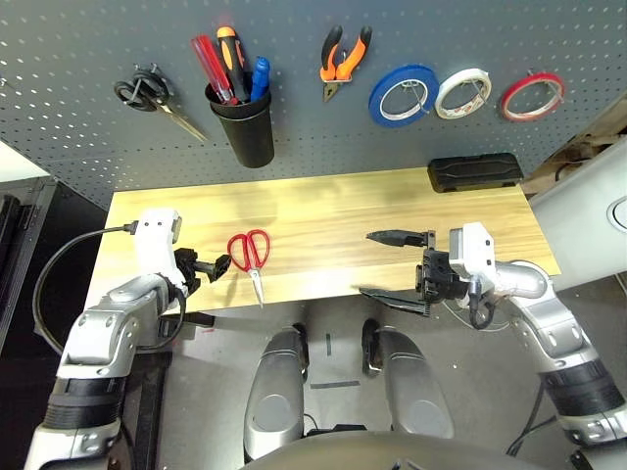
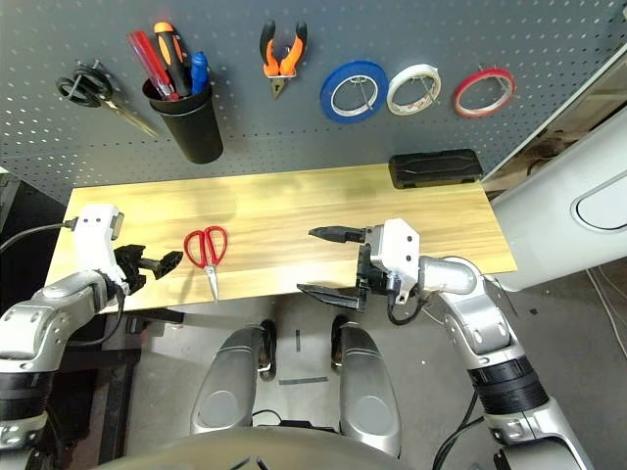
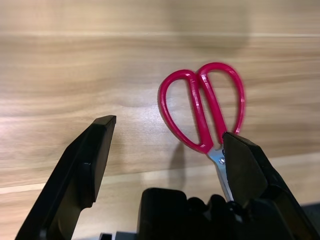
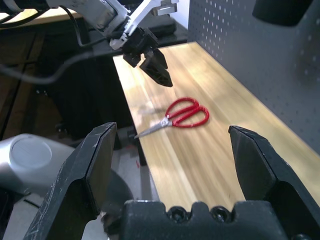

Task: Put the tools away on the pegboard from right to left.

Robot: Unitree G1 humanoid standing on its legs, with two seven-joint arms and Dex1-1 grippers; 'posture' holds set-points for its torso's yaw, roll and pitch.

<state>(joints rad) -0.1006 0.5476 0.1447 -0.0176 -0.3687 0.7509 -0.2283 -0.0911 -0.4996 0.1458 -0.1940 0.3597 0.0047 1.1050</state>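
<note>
The red-handled scissors (image 1: 251, 253) lie flat on the wooden table (image 1: 333, 201), handles toward the pegboard (image 1: 78, 49), blades toward the front edge. My left gripper (image 1: 216, 265) hovers open just left of them; its wrist view has the red scissors (image 3: 202, 112) between its fingertips (image 3: 102, 130), untouched. My right gripper (image 1: 395, 267) stands wide open and empty over the front edge, well to the right of the scissors (image 4: 186, 113). On the pegboard hang the red tape ring (image 1: 532, 96), the orange-and-black pliers (image 1: 343, 59) and a black cup (image 1: 244, 125) holding the red screwdriver (image 1: 209, 64).
Black-handled scissors (image 1: 149, 94) hang at the board's left. Blue tape (image 1: 403, 95) and white tape (image 1: 462, 92) hang between the pliers and the red ring. A black box (image 1: 474, 172) sits at the table's back right. A white machine (image 1: 588, 220) stands off the table's right end.
</note>
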